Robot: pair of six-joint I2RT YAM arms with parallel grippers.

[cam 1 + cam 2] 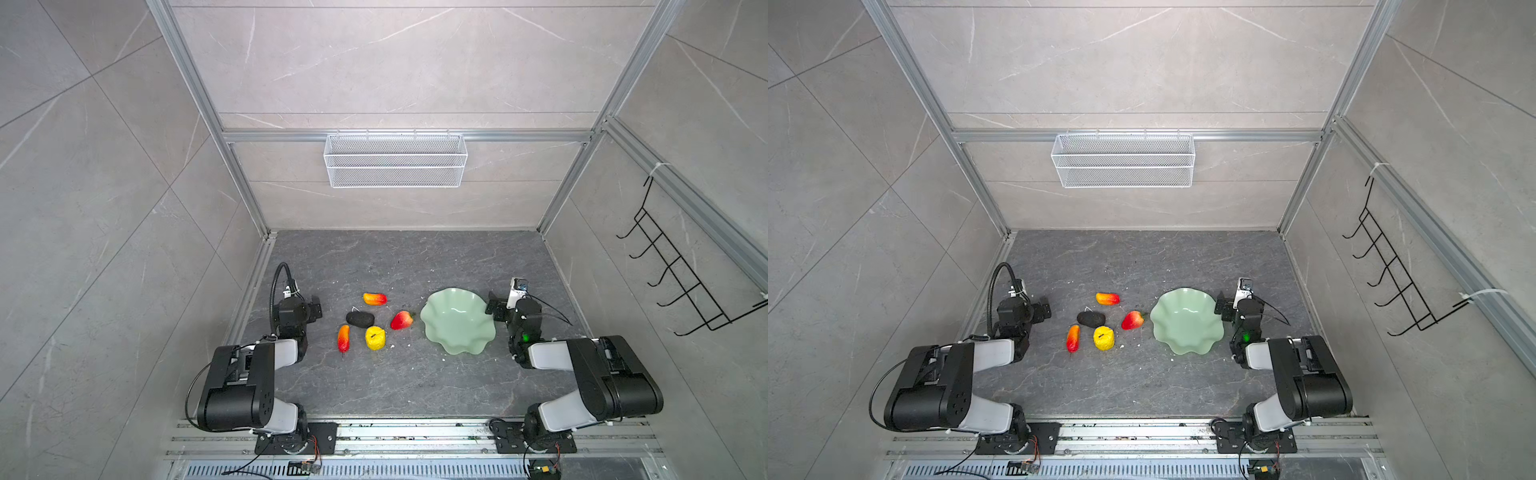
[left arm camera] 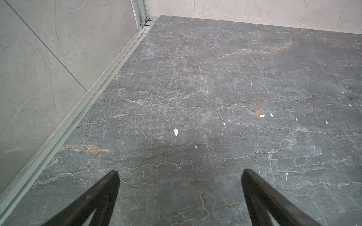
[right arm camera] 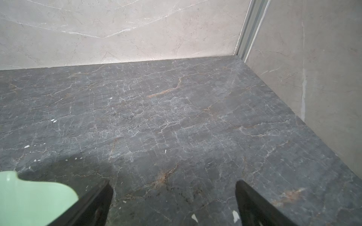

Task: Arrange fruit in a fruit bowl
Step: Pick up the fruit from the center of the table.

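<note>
The fruit bowl (image 1: 457,322) sits empty on the worktop (image 1: 399,386), just beside my right tool (image 3: 173,182). All five fruits lie outside it, between the bowl and my left tool (image 2: 180,172). Both tools gape wide and grip nothing. The strawberry (image 1: 401,320) is nearest the bowl, so I judge it the sensible first pick: straddle its middle, close gently, lift clear of the wavy rim. The yellow fruit (image 1: 375,337), dark oval (image 1: 360,319) and elongated fruits (image 1: 375,298) lie farther off. Grey tiled walls enclose the veined dark slab, which is scattered with white chips (image 2: 175,131).
</note>
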